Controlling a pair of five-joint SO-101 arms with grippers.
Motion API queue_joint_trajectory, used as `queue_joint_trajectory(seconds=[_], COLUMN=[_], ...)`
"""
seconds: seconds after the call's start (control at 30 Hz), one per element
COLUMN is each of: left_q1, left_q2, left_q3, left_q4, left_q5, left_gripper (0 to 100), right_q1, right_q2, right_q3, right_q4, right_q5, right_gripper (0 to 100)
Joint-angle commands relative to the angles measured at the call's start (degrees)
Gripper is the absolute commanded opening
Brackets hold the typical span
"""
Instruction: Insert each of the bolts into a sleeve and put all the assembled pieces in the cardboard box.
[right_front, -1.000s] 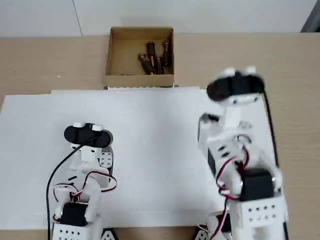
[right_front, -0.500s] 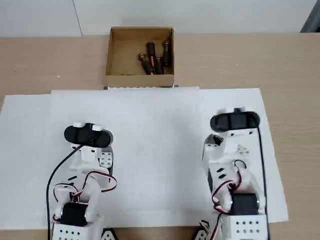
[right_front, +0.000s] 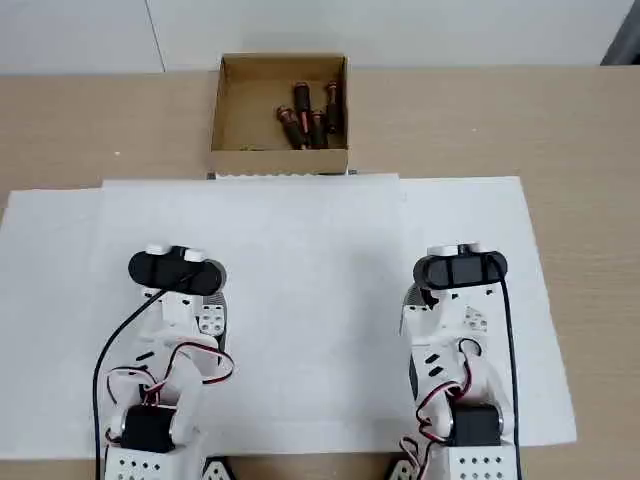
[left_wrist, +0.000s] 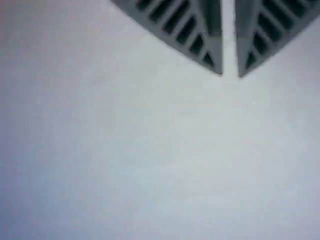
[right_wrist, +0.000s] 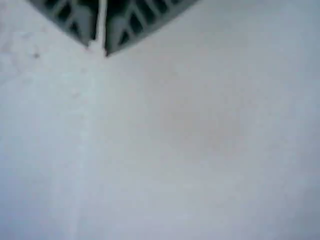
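Bolts in their sleeves (right_front: 310, 115) lie heaped inside the cardboard box (right_front: 235, 110), toward the wall on the right arm's side, and every piece you can make out is in there, so the job looks finished. Both arms sit folded on the white sheet (right_front: 310, 260), well back from the box, with the left claw (left_wrist: 230, 74) and the right claw (right_wrist: 98, 49) each pinched almost together on nothing. Your best move is probably a quiet one: park both claws away from the box, since a bump could spill pieces.

Bright, even light with only faint shadows.
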Motion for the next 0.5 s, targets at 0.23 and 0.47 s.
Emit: queue_joint_trajectory(seconds=[0.23, 0.47], left_q1=[-0.2, -0.2], left_q2=[-0.7, -0.7], left_q3=[-0.2, -0.2], left_q4=[0.4, 0.4], left_q5=[-0.1, -0.1], left_gripper=[1, 1], right_q1=[0.5, 0.6], right_q2=[-1.3, -1.3], right_q3=[0.9, 0.8], right_q4=[-0.8, 4.6], right_q5=[0.4, 0.4], right_gripper=[0.3, 0.3])
